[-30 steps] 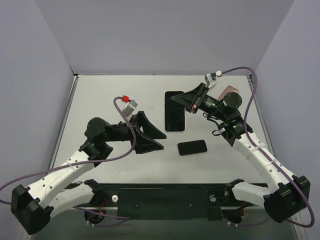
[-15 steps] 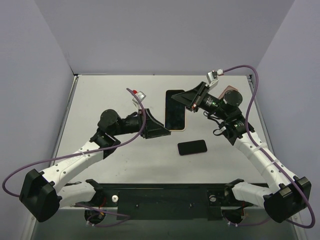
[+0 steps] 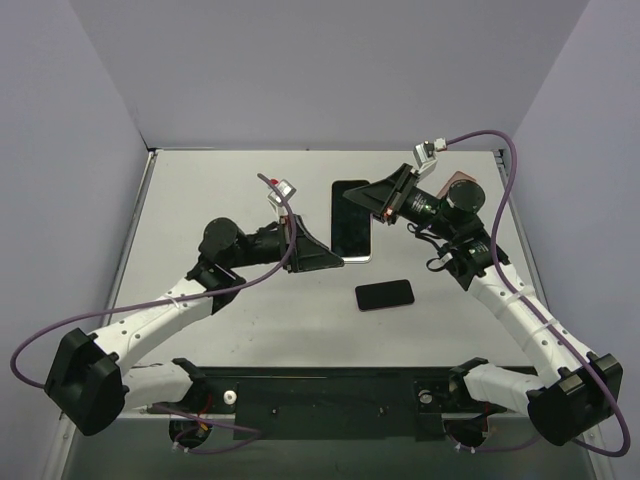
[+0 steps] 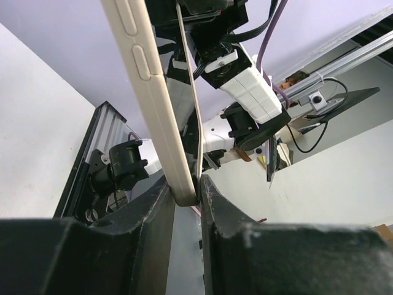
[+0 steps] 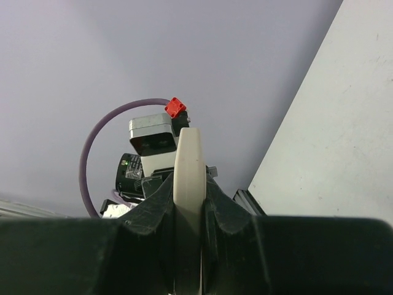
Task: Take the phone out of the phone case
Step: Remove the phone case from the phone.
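The phone [image 3: 350,220], dark screen up, sits in a cream phone case [image 3: 354,261] and is held above the table between both arms. My left gripper [image 3: 334,259] is shut on the case's near left corner. In the left wrist view the cream case edge [image 4: 153,92] runs down into the gripper [image 4: 186,193], with both fingers touching it. My right gripper [image 3: 373,204] is shut on the far right edge. In the right wrist view the case [image 5: 188,153] stands edge-on, pinched by the gripper [image 5: 188,184].
A second black phone [image 3: 385,295] lies flat on the white table [image 3: 220,190] just near-right of the held one. A reddish-brown object [image 3: 464,183] lies behind the right arm near the far right edge. Grey walls enclose the table.
My left arm swung right and forward to the phone's near left corner, and its jaws closed onto the case. The right gripper kept its hold and barely moved.
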Available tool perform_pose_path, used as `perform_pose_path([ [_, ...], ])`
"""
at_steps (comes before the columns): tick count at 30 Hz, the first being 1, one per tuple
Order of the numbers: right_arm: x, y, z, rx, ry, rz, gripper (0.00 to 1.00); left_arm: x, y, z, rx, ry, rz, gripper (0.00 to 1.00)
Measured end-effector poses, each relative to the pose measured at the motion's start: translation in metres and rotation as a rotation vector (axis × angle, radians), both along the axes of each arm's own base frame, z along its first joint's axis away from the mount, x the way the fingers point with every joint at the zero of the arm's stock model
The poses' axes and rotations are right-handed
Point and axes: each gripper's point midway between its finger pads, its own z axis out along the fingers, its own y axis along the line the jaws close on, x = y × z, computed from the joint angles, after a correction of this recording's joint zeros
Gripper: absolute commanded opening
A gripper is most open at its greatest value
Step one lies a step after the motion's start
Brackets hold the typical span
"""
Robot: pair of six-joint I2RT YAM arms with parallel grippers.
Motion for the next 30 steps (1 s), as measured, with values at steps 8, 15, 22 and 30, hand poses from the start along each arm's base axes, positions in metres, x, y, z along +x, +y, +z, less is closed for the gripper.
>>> perform_pose_path([
  [8, -0.006, 0.000, 0.012, -0.015, -0.072, 0.010, 0.00, -0.003, -0.003, 0.003, -0.041, -0.015, -0.053, 0.00],
  [15, -0.024, 0.010, 0.021, -0.018, -0.093, 0.086, 0.00, -0.017, -0.001, -0.001, 0.007, -0.242, -0.124, 0.00],
  [22, -0.036, 0.018, 0.025, 0.043, -0.055, 0.138, 0.00, -0.026, 0.004, 0.000, 0.012, -0.393, -0.144, 0.00],
  [30, -0.040, 0.030, 0.023, 0.108, 0.019, 0.196, 0.00, -0.035, 0.009, -0.001, 0.038, -0.520, -0.158, 0.00],
])
